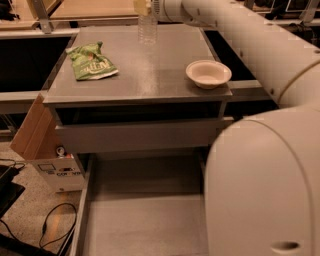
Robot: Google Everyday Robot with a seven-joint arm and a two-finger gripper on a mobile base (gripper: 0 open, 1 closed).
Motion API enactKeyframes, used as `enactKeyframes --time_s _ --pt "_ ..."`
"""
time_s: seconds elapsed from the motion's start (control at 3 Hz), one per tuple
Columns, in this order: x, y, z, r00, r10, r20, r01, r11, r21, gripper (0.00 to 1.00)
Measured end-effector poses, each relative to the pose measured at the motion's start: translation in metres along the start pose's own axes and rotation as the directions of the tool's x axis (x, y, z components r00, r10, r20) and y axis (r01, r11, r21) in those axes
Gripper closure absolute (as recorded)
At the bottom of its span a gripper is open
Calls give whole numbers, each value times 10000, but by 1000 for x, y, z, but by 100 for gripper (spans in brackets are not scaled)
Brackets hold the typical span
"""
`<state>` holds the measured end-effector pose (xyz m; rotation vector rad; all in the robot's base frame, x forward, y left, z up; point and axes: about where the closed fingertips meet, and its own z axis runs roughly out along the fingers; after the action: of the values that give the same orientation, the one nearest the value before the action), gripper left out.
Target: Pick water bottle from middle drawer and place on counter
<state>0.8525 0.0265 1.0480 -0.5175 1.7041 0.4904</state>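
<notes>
The water bottle (147, 30) is clear and stands upright over the far edge of the counter (150, 75); its base is at or just above the surface. My gripper (145, 6) is at the top edge of the view, closed on the bottle's upper part, with a yellowish finger pad (142, 7) showing. The bottle's cap is hidden. The middle drawer (145, 220) is pulled out below the counter and its flat grey bottom is bare.
A green snack bag (91, 61) lies on the counter's left side and a white bowl (208, 73) at its right edge. A drawer with a plain grey front (140, 136) sits just under the counter. My white arm (265, 165) fills the right foreground. A cardboard box (37, 140) stands left.
</notes>
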Motion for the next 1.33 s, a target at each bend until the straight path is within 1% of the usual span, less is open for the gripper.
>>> enactKeyframes --time_s 0.33,0.67,1.0,1.33 --pt "21 -23 46 9990 -42 -439 83 9957 928 100" --pt "54 -41 85 9945 -64 -1044 238 9859 1659 100" --pt "77 -56 103 9904 34 -1384 282 9738 2254 100" --pt "102 -70 104 9923 614 -1072 -285 9582 2847 100"
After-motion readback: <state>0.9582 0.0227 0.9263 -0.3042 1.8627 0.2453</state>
